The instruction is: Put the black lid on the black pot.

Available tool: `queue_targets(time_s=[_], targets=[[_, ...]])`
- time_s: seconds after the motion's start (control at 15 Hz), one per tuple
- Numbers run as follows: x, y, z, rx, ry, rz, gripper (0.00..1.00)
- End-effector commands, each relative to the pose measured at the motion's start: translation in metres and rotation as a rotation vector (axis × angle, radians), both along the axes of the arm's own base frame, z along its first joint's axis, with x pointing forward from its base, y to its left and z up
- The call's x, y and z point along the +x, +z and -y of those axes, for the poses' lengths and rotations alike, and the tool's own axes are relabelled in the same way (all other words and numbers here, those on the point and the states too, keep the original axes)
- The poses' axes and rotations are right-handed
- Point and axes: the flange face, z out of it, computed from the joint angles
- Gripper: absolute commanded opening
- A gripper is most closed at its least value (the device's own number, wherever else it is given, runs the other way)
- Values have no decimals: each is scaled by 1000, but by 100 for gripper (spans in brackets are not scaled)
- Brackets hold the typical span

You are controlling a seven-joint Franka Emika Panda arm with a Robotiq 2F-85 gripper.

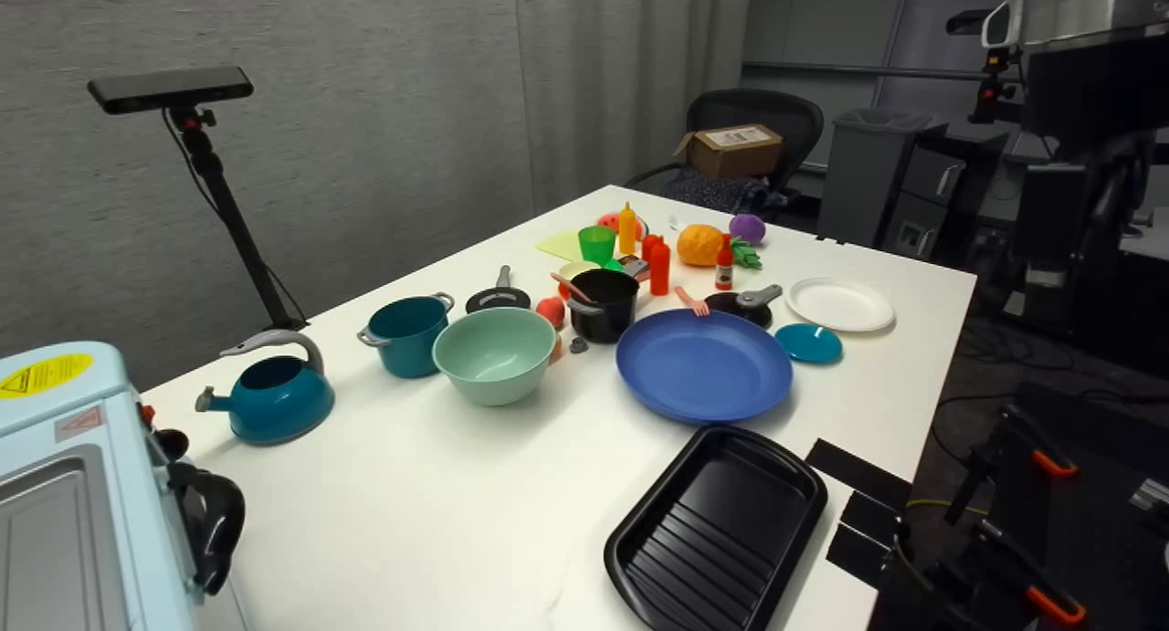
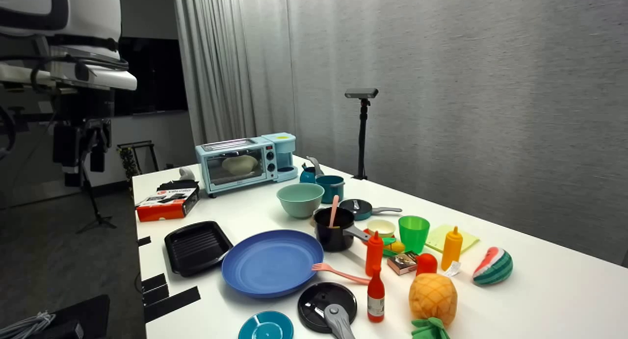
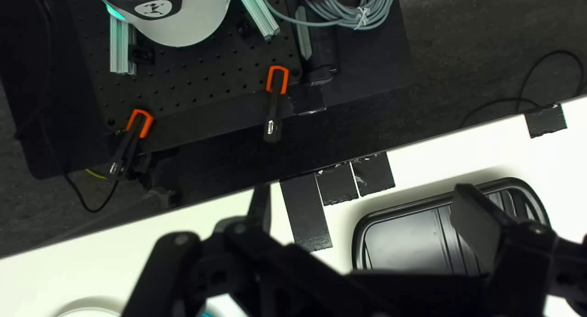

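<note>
The black lid (image 1: 728, 310) lies flat on the white table beside the blue plate. It also shows in an exterior view (image 2: 314, 304), with a grey handle-like piece over its edge. The black pot (image 1: 610, 310) stands upright behind the blue plate; it also shows in an exterior view (image 2: 329, 237). A pink utensil (image 2: 334, 210) leans inside the pot. My gripper (image 2: 86, 168) hangs high beside the table's edge, far from lid and pot. In the wrist view my gripper (image 3: 367, 211) is open, its fingers wide apart with nothing between them. Lid and pot are out of the wrist view.
The blue plate (image 1: 703, 366) and black grill pan (image 1: 721, 531) lie near the table edge. A pink fork (image 2: 341, 273) and a red sauce bottle (image 2: 376, 297) lie and stand near the lid. The green bowl (image 1: 495, 357) and a red bottle (image 2: 374, 255) stand close to the pot.
</note>
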Motion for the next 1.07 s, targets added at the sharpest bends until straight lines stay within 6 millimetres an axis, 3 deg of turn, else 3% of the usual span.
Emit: queue_targets(time_s=[0.0,0.13,0.33,0.67,0.87,1.0], targets=[[13,-4,9,-12,-53,28,100],[28,-7,30,0,-140,64,100],[59,-25,76,-9,-304,103,100],[118,-47,146,-69,-409,150,100],[153,-54,170,-87,-402,154,100],[171,-57,175,-90,-415,141,100]])
